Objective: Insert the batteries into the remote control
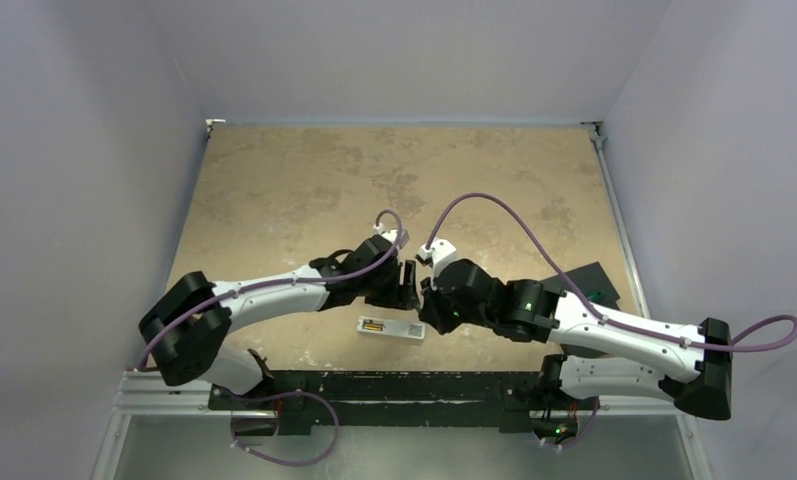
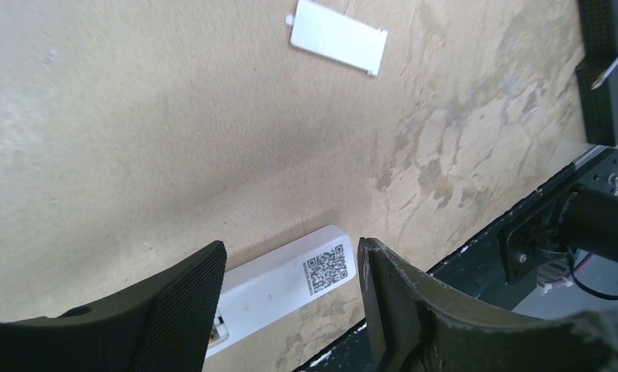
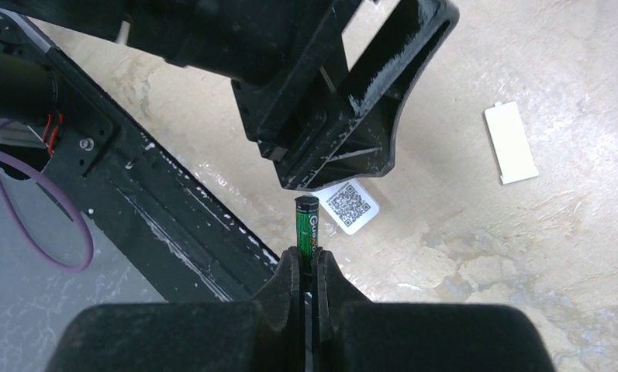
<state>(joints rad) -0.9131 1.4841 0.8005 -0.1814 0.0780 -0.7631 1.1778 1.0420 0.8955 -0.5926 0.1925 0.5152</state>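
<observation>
The white remote control (image 1: 392, 327) lies back-up near the table's front edge. A gold-copper battery (image 1: 372, 326) sits in its recess. In the left wrist view the remote (image 2: 282, 283) shows its QR label, and my left gripper (image 2: 290, 298) hangs open above that end with nothing between its fingers. My right gripper (image 3: 306, 262) is shut on a dark green-and-black battery (image 3: 306, 225), which stands out past its fingertips. That battery points toward the remote's QR end (image 3: 352, 206), higher than the left gripper's fingers (image 3: 344, 108). From above, the two grippers (image 1: 419, 292) nearly meet over the remote.
A white battery cover (image 2: 338, 36) lies loose on the table farther out, also in the right wrist view as a cover (image 3: 510, 143). A black flat pad (image 1: 589, 280) sits at the right under the right arm. The black base rail (image 1: 374, 385) runs along the near edge.
</observation>
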